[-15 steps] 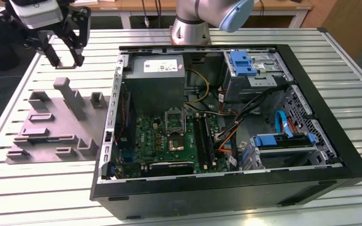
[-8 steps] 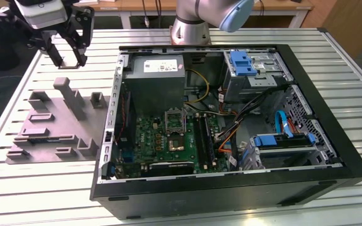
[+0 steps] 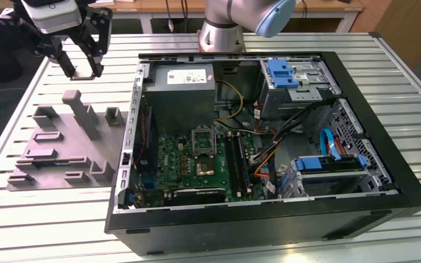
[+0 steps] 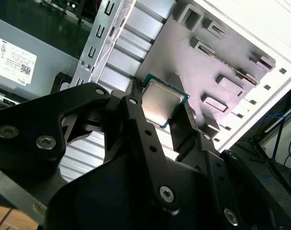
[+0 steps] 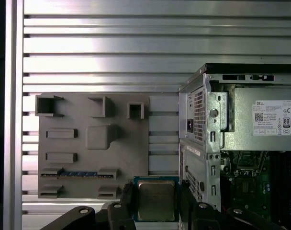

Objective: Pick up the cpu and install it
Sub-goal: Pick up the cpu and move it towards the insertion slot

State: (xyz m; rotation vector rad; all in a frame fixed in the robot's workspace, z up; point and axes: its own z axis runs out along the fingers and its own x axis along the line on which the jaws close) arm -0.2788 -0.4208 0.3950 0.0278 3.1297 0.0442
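In the exterior view, gripper (image 3: 84, 71): high above the slatted table (image 3: 35, 219), at the exterior view's left, over bare slats beyond the grey fixture (image 3: 61, 145); its upper body is cut off by the picture's edge
Exterior view, between the fingertips: too small to tell, perhaps a pale sliver
Exterior view, computer case (image 3: 386, 142): open, lying on the table just beside the fixture, on the exterior view's right of it; its near wall hides the lower edge of the green board (image 3: 195, 164)
Exterior view, arm (image 3: 229, 24): its base stands behind the case, and the rest runs out of the picture

Second wrist view, cpu (image 4: 164, 100): silver face with a greenish rim, held in the air, clear of the table; part of the face and one corner are hidden behind a black finger (image 4: 136, 120)
Second wrist view, gripper (image 4: 161, 108): jaws clamped on two opposite edges of the cpu
Second wrist view, behind: the fixture (image 4: 217, 57), tilted in this view, and a cut-off corner of the power supply (image 4: 21, 57)

First wrist view, cpu (image 5: 156, 200): square-on between the fingers of the gripper (image 5: 156, 201), seen against the slats where the fixture (image 5: 93, 143) meets the case (image 5: 207, 143)
First wrist view, fixture slot: holds a blue strip (image 5: 78, 173), its ends hidden under grey tabs
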